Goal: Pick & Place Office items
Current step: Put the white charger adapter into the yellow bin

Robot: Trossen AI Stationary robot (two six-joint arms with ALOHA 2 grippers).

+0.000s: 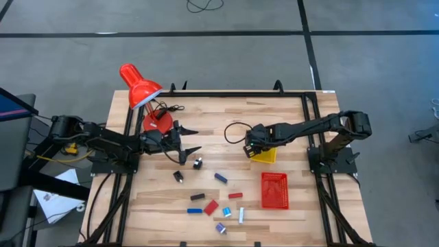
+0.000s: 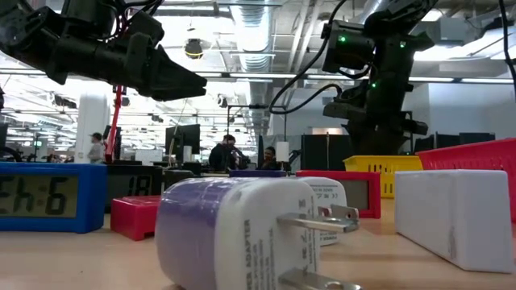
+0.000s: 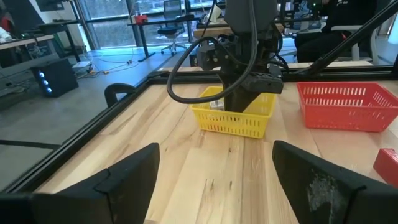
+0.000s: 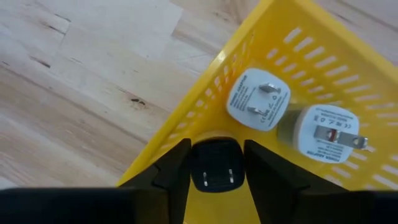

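My right gripper [image 4: 214,155] points steeply down into the yellow basket [image 1: 266,156], shut on a black plug adapter [image 4: 215,169]. Two white plug adapters [image 4: 258,99] [image 4: 323,132] lie on the basket's floor beside it. Several small office items, blue [image 1: 221,178], red [image 1: 210,206] and black-and-white [image 1: 197,163], lie scattered on the wooden table's near half. My left gripper [image 1: 192,140] hovers open and nearly level left of the table's middle, with nothing between its fingers [image 3: 134,171]. My right gripper pinches the black adapter by two opposite sides [image 4: 194,171] between its two fingers [image 4: 171,168]. The fingers come from above, pointing steeply down. The adapter's pronged face is turned up toward the wrist. It sits just inside the basket's wall; whether it rests on the floor, I cannot tell.
A red mesh basket [image 1: 274,190] stands near the yellow one, toward the table's near right. A red desk lamp [image 1: 140,89] stands at the far left. Close to the low camera sit a white-and-purple adapter [image 2: 234,234], a white block [image 2: 455,213] and a blue clock [image 2: 48,197].
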